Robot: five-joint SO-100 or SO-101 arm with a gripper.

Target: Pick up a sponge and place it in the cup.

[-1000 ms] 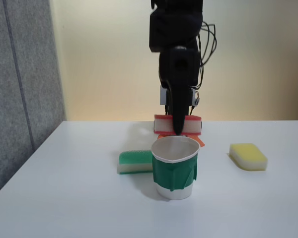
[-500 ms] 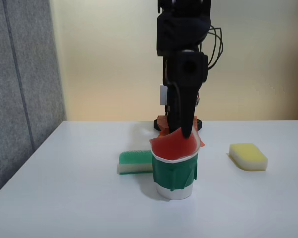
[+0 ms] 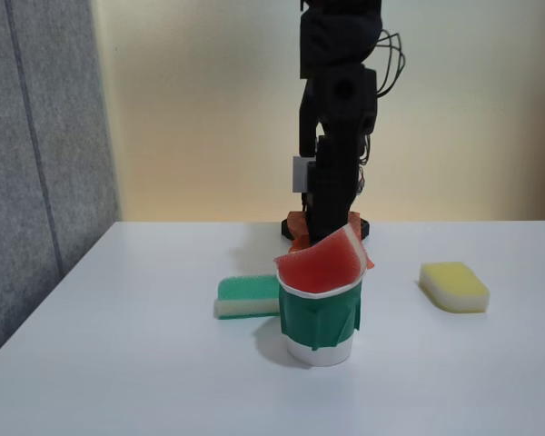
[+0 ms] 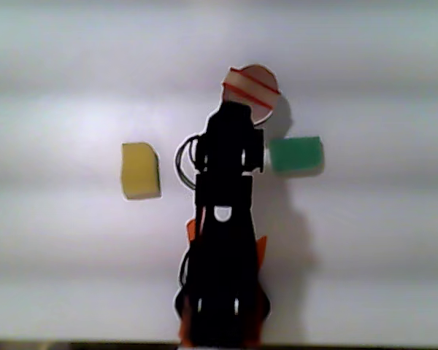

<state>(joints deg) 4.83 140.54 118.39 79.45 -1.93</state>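
Sponge (image 3: 322, 264), red scouring face over pale cream foam: wedged tilted in the mouth of the cup (image 3: 320, 320), one corner standing above the bent rim. Judged light, soft and compressible, the scouring side grippy; best taken across its narrow width. Cup: white paper, green-taped, likely to tip easily. Gripper (image 3: 331, 227): above and behind the cup; whether its jaws are spread cannot be told. Green-topped sponge (image 3: 246, 296) and yellow sponge (image 3: 454, 286) lie on the table (image 3: 118, 363).

Black arm (image 3: 338, 100), looped black cables (image 3: 388, 64)
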